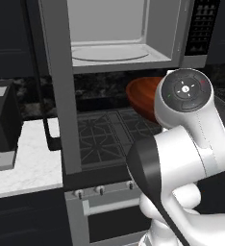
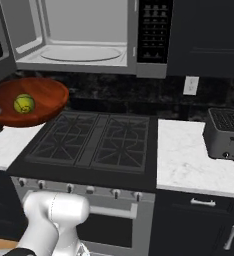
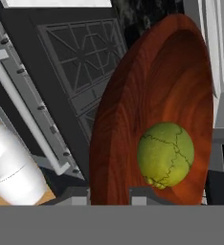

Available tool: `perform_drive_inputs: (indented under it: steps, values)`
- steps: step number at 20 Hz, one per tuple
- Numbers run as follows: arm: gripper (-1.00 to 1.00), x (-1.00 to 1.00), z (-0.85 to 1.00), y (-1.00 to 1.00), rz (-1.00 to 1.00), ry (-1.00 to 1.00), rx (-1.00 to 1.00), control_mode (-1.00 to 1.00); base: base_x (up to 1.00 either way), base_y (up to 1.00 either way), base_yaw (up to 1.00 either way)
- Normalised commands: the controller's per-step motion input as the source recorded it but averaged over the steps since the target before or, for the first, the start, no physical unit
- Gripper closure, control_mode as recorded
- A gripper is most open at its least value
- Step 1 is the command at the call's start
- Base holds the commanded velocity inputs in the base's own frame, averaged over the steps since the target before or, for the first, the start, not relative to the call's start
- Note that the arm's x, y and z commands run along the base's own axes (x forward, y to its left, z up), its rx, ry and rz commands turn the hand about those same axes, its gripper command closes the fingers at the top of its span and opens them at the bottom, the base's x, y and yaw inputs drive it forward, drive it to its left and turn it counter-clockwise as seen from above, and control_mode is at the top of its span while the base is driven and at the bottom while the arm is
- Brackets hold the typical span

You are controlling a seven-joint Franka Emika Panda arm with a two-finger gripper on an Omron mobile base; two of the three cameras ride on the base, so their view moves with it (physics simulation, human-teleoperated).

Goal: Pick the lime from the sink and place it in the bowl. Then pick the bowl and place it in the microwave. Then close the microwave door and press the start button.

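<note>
Below the microwave point(image 2: 74, 35), claw point(image 3: 109, 195) grips bowl point(image 2: 36, 102) rim; lime point(image 2: 24, 104) inside.

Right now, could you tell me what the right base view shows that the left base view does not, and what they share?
Right base view alone: the lime lying in the bowl, and a toaster on the counter. Both: the microwave door swung open, the raised bowl, the open microwave with its turntable, and the stove below.
</note>
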Motion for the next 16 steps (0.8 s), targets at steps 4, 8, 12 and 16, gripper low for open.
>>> perform_drive_inputs:
  steps: [4, 8, 12, 16]
  values:
    - [1.00, 0.00, 0.00, 0.00, 0.00, 0.00, 0.00, 1.00, 0.33, 0.00, 0.00]
    - [1.00, 0.00, 0.00, 0.00, 0.00, 0.00, 0.00, 1.00, 0.43, -0.03, 0.00]
    - [1.00, 0.00, 0.00, 0.00, 0.00, 0.00, 0.00, 1.00, 0.27, -0.05, 0.00]
    - [1.00, 0.00, 0.36, 0.00, 0.03, -0.12, 0.02, -1.00, 0.00, 0.00, 0.00]
